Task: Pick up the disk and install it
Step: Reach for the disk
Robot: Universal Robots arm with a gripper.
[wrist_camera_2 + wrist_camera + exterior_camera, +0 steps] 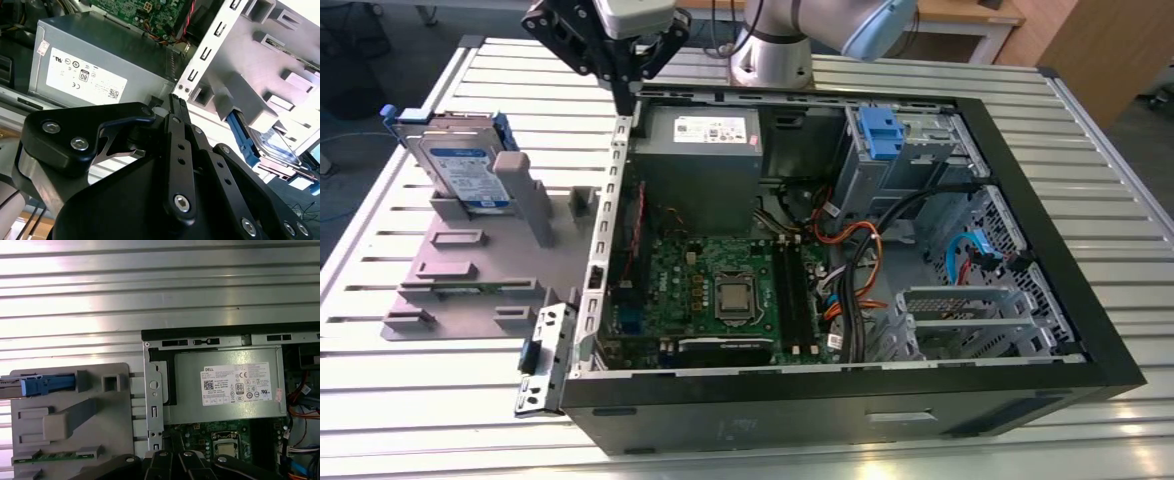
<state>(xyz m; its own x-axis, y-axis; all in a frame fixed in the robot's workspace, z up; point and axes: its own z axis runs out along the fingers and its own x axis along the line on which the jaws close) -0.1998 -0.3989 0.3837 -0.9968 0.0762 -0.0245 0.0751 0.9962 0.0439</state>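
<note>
The disk [460, 165] is a silver-grey drive with a white-and-blue label and blue rails. It stands on edge in the grey plastic stand [467, 270] at the exterior view's left. In the first wrist view the disk [45, 386] shows edge-on, and in the second wrist view its blue rail [245, 135] shows. My gripper [624, 90] hangs above the back left corner of the open computer case [854, 230], well apart from the disk. Its black fingers [176, 102] are shut with nothing between them.
The grey power-supply box [698, 150] lies in the case just below the gripper. A motherboard [720, 290], loose cables [854, 250] and a drive cage with a blue part [881, 130] fill the case. Everything rests on a slatted metal table [1067, 130].
</note>
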